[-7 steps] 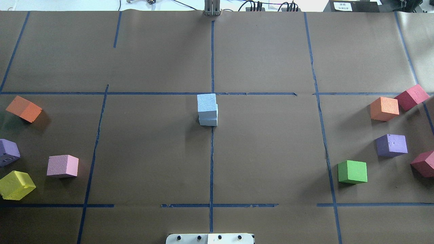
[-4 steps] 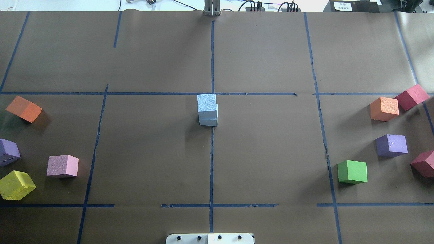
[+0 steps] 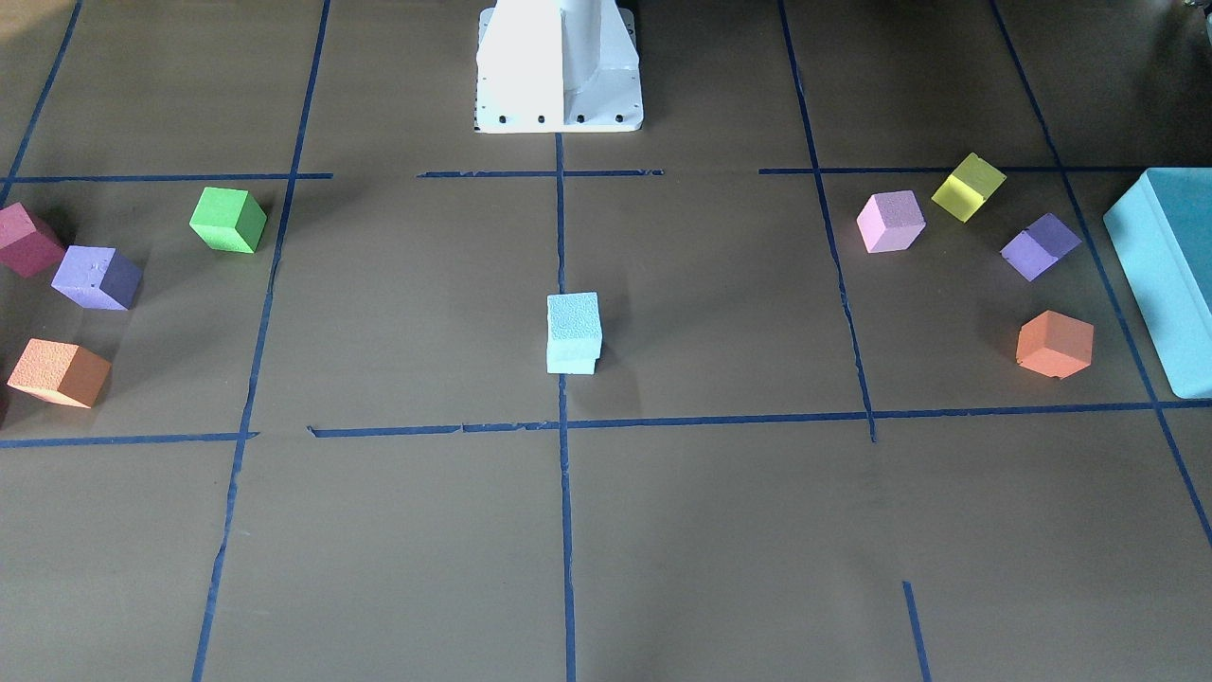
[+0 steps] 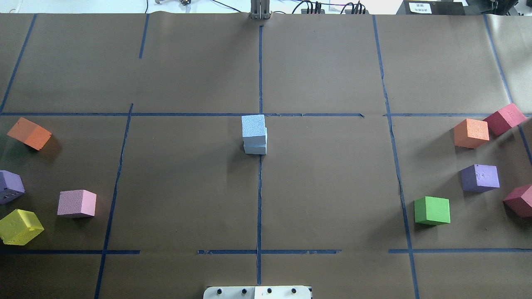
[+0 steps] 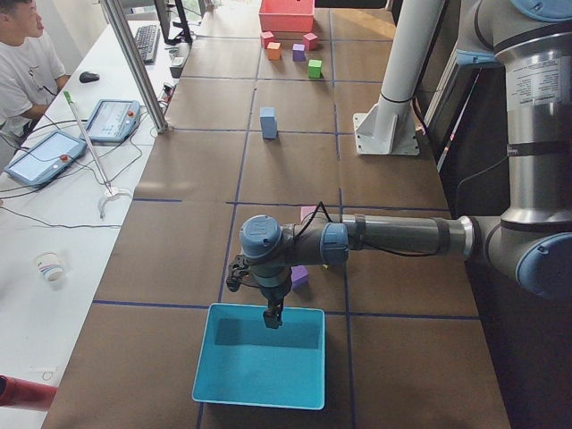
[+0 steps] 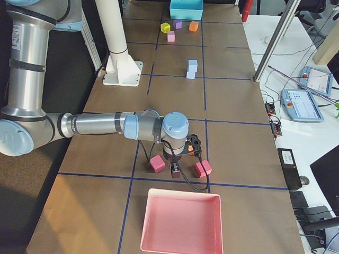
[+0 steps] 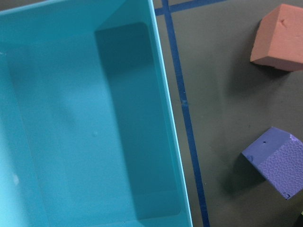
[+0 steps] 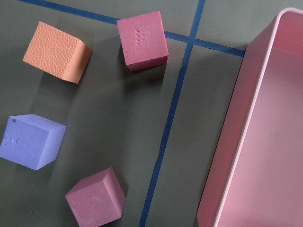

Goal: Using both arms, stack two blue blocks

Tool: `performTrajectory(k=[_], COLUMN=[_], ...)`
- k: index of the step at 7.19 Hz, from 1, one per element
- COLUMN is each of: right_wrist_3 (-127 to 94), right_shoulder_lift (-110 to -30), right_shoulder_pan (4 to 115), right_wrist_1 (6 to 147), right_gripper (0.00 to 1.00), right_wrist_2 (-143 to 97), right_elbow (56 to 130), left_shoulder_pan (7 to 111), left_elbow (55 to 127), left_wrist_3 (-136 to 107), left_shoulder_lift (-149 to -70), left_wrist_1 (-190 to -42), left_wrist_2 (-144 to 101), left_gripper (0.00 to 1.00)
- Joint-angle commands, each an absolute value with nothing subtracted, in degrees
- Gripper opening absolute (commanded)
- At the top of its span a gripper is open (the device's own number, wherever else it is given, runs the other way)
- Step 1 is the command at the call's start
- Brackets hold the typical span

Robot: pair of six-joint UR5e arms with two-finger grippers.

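Robotics lab: tape-gridded paper-covered table (image 4: 332, 187), teach pendants (image 5: 114, 119), operator (image 5: 22, 67) at side bench.

Soft, even light lies over the brown tabletop (image 4: 332, 195), and every view is sharp. In the overhead view the stacked blue blocks (image 4: 254, 133) throw a faint, blurry-edged shadow leftward and toward the robot; the green cube (image 4: 432, 210) to the blocks' right shades leftward too. The strip beyond the blocks is blown out white. In the front-facing view the white pedestal (image 3: 559, 66) behind the blocks glares, and the upper right corner darkens. Both wrist views show mild, soft-edged shadows
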State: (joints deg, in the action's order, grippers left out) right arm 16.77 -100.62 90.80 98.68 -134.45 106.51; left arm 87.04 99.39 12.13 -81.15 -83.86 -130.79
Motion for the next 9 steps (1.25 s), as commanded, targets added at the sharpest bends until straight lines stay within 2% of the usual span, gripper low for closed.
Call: performTrajectory(k=[1,9], right_wrist_3=[16.79,16.35], right_shoulder_lift=[-100.72,-100.81], right_shoulder_pan=[90.79,90.62], right_wrist_1=[98.61,98.61], right_gripper=[1.0,1.0], right_wrist_2=[-134.47,-134.56], right_elbow=[106.52,106.52], left_shoulder_pan=[87.01,87.01], left_elbow=[99.06,99.84], left_wrist_3=[12.13,12.13], left_shoulder_lift=[-81.04,-81.21], left_wrist_1=[-83.85,-83.94], left_wrist_2=[-130.78,-130.87], left_gripper=[1.0,1.0])
